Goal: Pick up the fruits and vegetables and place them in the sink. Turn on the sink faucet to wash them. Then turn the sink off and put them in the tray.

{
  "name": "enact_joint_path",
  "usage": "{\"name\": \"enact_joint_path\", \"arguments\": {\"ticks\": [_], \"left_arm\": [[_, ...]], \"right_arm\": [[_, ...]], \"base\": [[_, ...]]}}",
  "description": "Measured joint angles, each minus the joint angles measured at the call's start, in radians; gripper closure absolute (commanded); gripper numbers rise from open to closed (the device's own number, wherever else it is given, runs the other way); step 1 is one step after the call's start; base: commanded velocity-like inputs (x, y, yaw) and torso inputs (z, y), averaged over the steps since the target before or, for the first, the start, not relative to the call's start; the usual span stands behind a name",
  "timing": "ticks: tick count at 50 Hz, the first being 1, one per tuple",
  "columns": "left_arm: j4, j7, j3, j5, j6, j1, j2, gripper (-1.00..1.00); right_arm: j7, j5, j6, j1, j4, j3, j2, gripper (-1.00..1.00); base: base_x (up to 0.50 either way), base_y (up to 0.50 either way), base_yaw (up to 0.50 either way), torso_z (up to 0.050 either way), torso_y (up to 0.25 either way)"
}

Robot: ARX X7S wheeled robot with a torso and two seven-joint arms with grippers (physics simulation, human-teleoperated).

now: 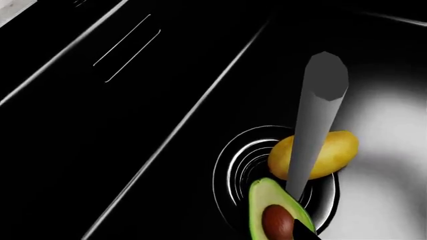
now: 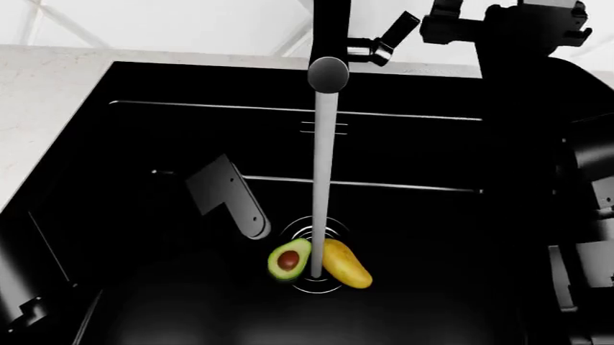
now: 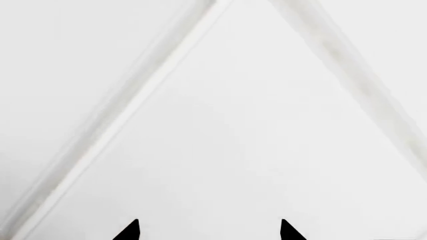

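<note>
The halved avocado [image 2: 289, 260] and the yellow oblong fruit [image 2: 346, 264] lie side by side on the drain at the bottom of the black sink [image 2: 172, 129]. A grey stream of water runs from the faucet [image 2: 327, 43] down between them. In the left wrist view the avocado [image 1: 270, 212] and the yellow fruit [image 1: 330, 152] flank the stream. My left gripper [image 2: 251, 224] hangs in the basin just left of the avocado, holding nothing; one dark fingertip [image 1: 303, 233] shows beside the avocado. My right gripper [image 3: 208, 232] is open and empty, facing white wall, up by the faucet's lever [image 2: 395, 30].
The pale stone counter [image 2: 48, 108] borders the sink at left and back. The white tiled wall [image 3: 213, 125] rises behind the faucet. My right arm [image 2: 518, 29] reaches over the sink's far right corner. The tray is out of view.
</note>
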Motion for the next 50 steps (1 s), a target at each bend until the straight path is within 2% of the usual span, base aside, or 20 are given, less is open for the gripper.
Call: {"name": "enact_joint_path", "arguments": {"ticks": [21,50], "left_arm": [[0.001,-0.002,0.001,-0.001,-0.004,-0.005,0.003,-1.0],[0.005,0.0,0.006,0.002,-0.007,-0.012,0.006,-1.0]], "right_arm": [[0.028,-0.006,0.007,-0.049,-0.075,0.018,0.045,-1.0],[-0.01,-0.033,-0.037,-0.061,0.054,0.0,0.011,-1.0]], "base": [[0.0,0.0,0.0,0.0,0.0],[0.0,0.0,0.0,0.0,0.0]]}}
